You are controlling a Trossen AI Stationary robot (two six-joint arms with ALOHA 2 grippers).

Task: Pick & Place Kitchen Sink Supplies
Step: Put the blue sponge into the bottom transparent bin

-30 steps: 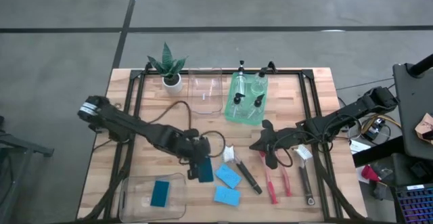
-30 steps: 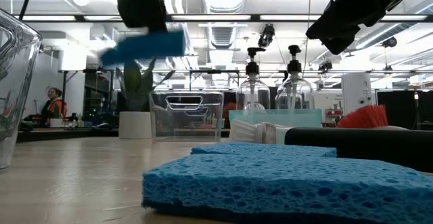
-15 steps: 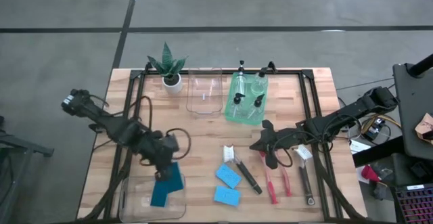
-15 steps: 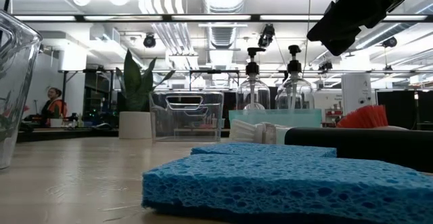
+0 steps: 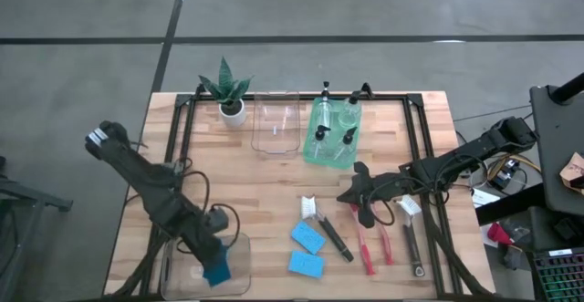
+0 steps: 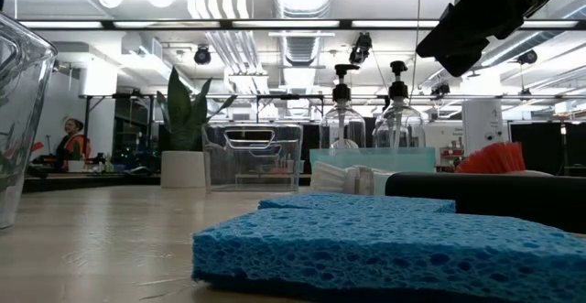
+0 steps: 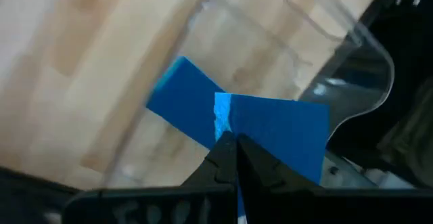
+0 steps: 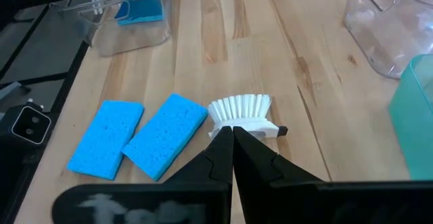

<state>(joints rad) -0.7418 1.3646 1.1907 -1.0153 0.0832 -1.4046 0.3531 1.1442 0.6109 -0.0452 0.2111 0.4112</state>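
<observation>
Clear bin (image 5: 239, 279) — dark blue sponges (image 5: 217, 272) inside.

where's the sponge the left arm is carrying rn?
High view: the dark blue sponge is pinched in the left gripper over the clear bin at the table's front-left corner, with another sponge under it in the left wrist view.

The black brush (image 8: 245, 114) handle is hidden behind the right claw (image 8: 233, 135) in the right wrist view — only its white-bristled head shows.
</observation>
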